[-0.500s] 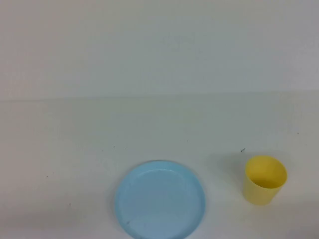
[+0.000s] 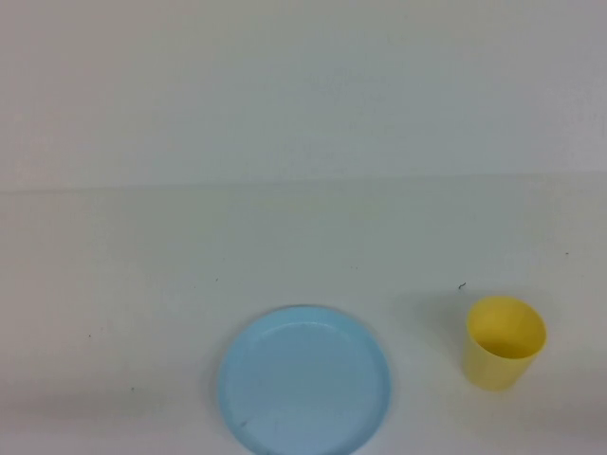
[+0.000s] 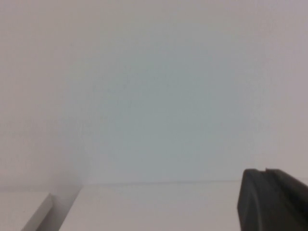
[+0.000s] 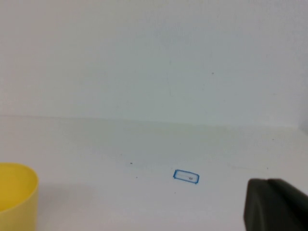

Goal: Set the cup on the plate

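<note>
**Nothing moved: cup and plate sat apart, both arms held back**

The cup [image 2: 505, 342] stood upright on the bench [image 2: 142, 284], well apart from the plate [image 2: 303, 384] and on its right. Compared with half a second before, neither had shifted, so the task had not started. The plate lay bare. The left end effector [image 3: 274, 199] showed only at the edge of its wrist view, closed and empty. The right end effector [image 4: 276, 204], also closed and empty, sat back from the cup, likely the nearer arm for the pick.
</note>
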You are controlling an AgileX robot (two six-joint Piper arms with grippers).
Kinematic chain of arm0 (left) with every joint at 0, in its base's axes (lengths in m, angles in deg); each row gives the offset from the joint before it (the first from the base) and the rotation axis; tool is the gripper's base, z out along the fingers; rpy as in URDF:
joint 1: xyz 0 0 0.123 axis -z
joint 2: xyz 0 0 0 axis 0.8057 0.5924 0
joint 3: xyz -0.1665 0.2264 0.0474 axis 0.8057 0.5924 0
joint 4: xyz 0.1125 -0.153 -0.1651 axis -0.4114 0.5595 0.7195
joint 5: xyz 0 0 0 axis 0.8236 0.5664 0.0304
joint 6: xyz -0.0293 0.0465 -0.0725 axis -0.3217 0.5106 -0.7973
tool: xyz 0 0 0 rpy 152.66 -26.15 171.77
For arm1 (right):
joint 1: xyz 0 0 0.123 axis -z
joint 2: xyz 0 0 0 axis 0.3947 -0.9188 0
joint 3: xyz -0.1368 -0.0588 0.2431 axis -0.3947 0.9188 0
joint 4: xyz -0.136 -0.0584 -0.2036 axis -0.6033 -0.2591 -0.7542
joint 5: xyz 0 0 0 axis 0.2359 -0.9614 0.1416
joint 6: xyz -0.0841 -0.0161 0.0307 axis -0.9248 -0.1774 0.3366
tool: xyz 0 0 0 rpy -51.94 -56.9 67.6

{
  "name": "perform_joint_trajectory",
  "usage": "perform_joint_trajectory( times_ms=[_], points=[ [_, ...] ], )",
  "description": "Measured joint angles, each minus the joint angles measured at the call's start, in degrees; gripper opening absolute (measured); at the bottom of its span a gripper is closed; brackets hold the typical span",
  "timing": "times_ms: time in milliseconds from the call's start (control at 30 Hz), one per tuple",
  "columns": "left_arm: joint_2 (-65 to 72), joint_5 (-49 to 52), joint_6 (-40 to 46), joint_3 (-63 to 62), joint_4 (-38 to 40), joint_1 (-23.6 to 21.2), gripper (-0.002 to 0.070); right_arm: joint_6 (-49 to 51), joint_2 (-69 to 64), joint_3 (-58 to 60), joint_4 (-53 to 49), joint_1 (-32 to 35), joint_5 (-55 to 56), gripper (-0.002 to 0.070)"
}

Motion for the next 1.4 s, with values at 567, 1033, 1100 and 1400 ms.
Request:
perform_joint_trajectory(
  times_ms=[567, 1033, 1100, 1400],
  points=[
    [0.0, -0.3, -23.3, -0.4, -3.4, 0.6, 0.0001, 2.2, 0.0, 0.0, 1.3, 0.0, 7.9, -0.0003],
    [8.0, 9.7, -23.9, -11.8, -12.7, 1.8, 0.0001, 6.0, 0.0, -0.3, 2.7, 0.0, 19.9, -0.0003],
    [11.3, 12.4, -22.9, -15.4, -14.9, 1.8, 0.0001, 6.1, 0.0, -2.3, 2.7, 0.0, 15.0, -0.0003],
    [28.1, 42.6, -6.6, -35.4, -14.5, 1.8, 0.0001, 0.2, -5.6, -16.7, 0.4, 0.0, -5.9, -0.0002]
  ],
)
